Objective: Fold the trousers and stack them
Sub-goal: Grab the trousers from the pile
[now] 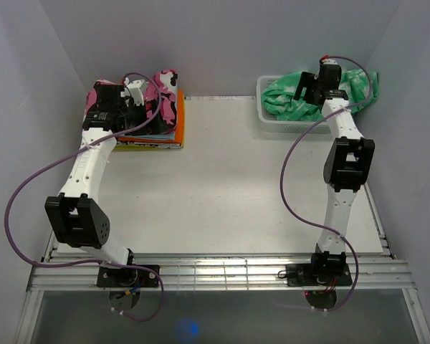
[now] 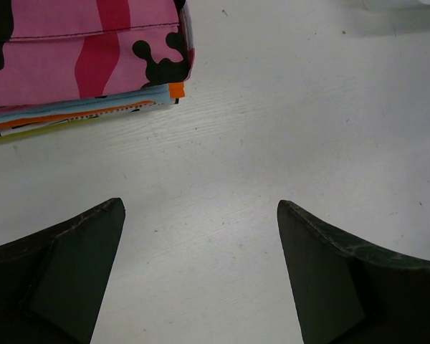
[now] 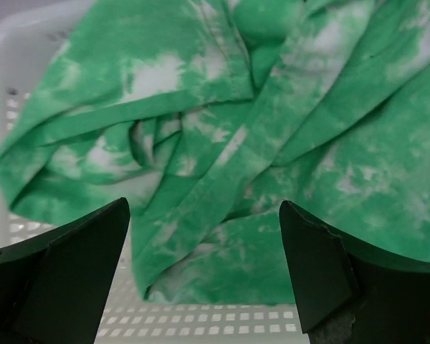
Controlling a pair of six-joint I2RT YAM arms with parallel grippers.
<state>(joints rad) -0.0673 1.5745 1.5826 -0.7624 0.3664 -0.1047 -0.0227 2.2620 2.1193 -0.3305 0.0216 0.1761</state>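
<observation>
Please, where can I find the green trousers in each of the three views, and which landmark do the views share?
Top external: the trousers lie crumpled in the white basket at the far right corner.
Left wrist: not in it.
Right wrist: the trousers fill most of the picture.
Shared landmark: the white basket, seen in top external and right wrist.
</observation>
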